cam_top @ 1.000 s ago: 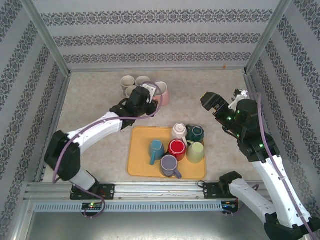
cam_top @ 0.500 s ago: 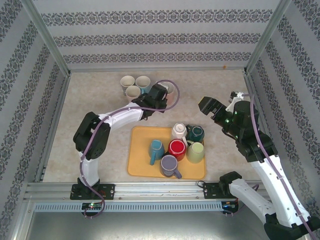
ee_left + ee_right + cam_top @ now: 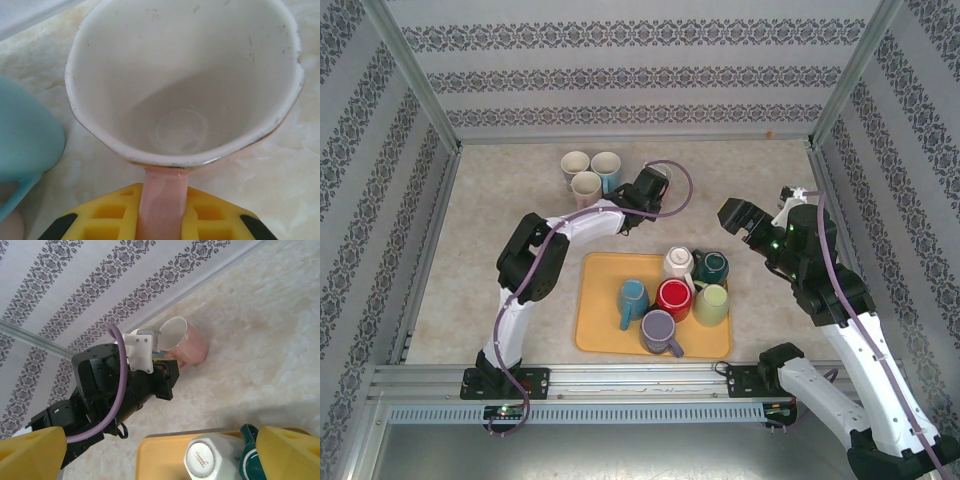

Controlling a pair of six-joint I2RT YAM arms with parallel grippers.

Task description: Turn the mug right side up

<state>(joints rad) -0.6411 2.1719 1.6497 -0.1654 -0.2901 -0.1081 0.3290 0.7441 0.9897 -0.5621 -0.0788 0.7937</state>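
The left gripper (image 3: pixel 162 221) clamps the pink mug's (image 3: pixel 185 95) handle beyond the yellow tray (image 3: pixel 605 300); the right gripper (image 3: pixel 736 216) hangs open near the tray's far corner.

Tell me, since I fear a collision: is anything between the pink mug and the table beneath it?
Nothing visible. The left gripper holds the pink mug by its handle; a light blue mug stands close beside, not under it.

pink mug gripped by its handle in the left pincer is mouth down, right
No, it is mouth up, not down: the left wrist view looks straight into the pink mug, white and empty inside. The left pincer does grip it by its handle.
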